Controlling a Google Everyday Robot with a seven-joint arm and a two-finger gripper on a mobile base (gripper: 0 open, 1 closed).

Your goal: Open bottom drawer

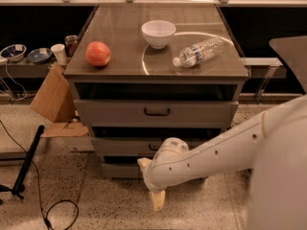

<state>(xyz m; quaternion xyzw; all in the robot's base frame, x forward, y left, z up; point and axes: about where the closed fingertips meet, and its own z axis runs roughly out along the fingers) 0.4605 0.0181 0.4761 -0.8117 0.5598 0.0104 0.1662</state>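
Camera view: gripper (150, 182) before grey, half-hidden bottom drawer (120, 169)

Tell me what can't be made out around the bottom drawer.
Camera view:
- bottom drawer: its handle and right half are hidden behind the robot's arm.
- gripper, low in front of that drawer: any contact with the handle is hidden by the same arm.

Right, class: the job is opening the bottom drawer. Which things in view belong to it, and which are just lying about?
Job: bottom drawer; gripper, low in front of it.
Lying about: apple; white bowl; water bottle; cardboard box.
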